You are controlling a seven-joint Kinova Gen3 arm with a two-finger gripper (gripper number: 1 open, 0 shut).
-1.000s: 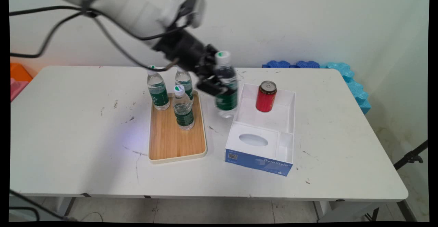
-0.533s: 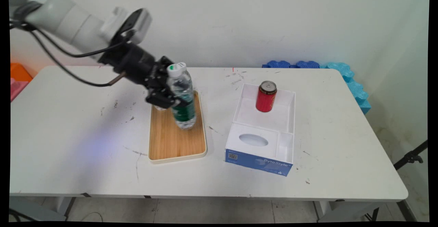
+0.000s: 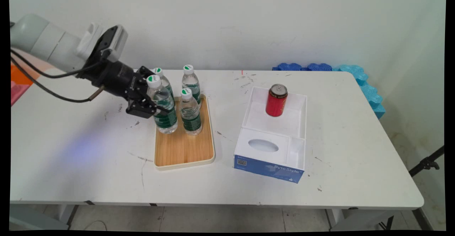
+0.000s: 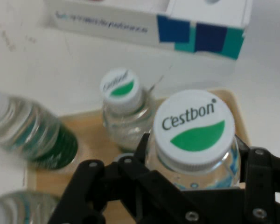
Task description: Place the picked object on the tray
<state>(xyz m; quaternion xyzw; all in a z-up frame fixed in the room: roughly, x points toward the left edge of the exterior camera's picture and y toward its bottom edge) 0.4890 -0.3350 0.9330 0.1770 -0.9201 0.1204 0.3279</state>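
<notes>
The claw is clamped on a water bottle, which is held just above the left side of the wooden tray on the table, not yet released. Four bottles are at the tray: the held one and three others behind and beside it. One red can stands in one open box to the right

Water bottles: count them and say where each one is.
4: one in the gripper just above the left edge of the wooden tray, and on the tray one front middle, two at the back. None looks hidden.
</notes>
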